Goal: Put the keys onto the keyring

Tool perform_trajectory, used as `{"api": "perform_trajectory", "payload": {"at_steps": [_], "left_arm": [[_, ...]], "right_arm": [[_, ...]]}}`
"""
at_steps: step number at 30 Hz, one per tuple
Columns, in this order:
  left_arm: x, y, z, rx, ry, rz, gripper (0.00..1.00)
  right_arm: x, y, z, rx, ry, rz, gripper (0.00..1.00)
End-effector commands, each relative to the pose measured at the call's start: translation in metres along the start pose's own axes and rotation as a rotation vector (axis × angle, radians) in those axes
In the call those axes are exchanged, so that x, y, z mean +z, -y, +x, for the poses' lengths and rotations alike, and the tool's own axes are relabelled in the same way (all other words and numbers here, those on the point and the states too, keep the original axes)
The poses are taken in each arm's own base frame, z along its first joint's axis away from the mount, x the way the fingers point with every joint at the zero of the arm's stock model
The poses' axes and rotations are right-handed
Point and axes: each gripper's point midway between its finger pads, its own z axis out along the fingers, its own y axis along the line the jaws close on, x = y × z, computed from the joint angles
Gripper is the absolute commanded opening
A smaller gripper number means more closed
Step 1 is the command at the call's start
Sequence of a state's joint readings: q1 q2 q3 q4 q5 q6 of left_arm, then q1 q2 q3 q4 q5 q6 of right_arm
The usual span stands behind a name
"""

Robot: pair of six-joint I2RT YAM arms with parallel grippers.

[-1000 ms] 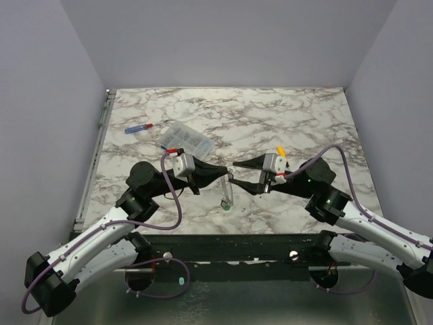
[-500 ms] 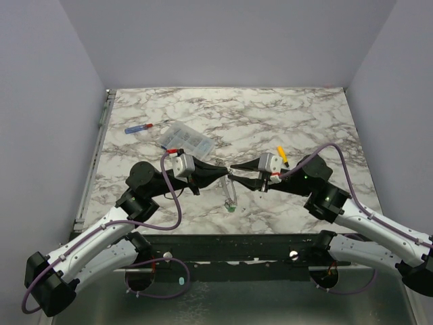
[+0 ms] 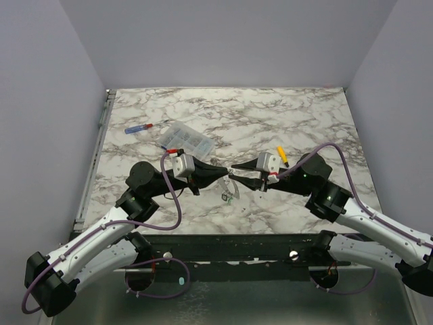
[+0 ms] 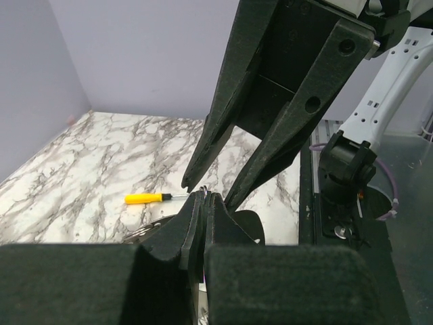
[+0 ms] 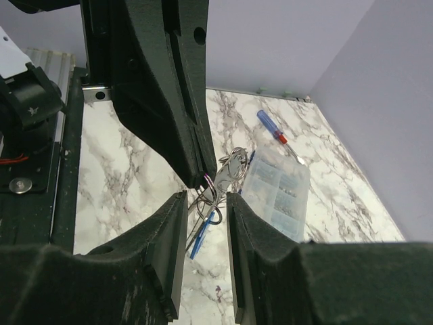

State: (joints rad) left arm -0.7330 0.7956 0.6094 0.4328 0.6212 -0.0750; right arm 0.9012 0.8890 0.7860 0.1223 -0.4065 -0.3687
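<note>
Keyring of thin silver wire (image 5: 210, 187), one, hangs above the marble bench (image 3: 270, 115), clenched in the left hand (image 4: 205, 198). Small keys (image 5: 205, 233) dangle from it, but I cannot tell how many. The right hand (image 5: 206, 198) stands apart around it. Nearby lie one clear plastic compartment box (image 3: 187, 140), one blue-and-red screwdriver (image 3: 139, 127) and one yellow-handled screwdriver (image 3: 281, 154).

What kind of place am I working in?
Probably a lab robot test cell: plain lilac walls enclose a marble-patterned tabletop, with a clear compartment box and a screwdriver lying on it.
</note>
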Motion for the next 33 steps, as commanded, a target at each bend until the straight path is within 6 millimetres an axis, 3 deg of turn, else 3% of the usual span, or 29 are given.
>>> {"api": "perform_trajectory", "payload": {"at_steps": [1,8,22,33], "left_arm": [[0.001,0.008,-0.026,0.045,0.074,0.046,0.0],[0.0,0.009,-0.026,0.046,0.075,0.05,0.0],[0.001,0.009,-0.026,0.045,0.075,0.05,0.0],[0.0,0.008,-0.027,0.046,0.077,0.047,0.0]], "right_arm": [[-0.002,0.007,-0.001,-0.014,-0.035,0.02,0.35],[-0.011,0.023,-0.011,-0.033,-0.028,0.107,0.35],[-0.015,0.022,-0.012,-0.031,-0.03,0.114,0.36],[-0.006,-0.01,-0.008,0.04,-0.013,-0.054,0.36]]}}
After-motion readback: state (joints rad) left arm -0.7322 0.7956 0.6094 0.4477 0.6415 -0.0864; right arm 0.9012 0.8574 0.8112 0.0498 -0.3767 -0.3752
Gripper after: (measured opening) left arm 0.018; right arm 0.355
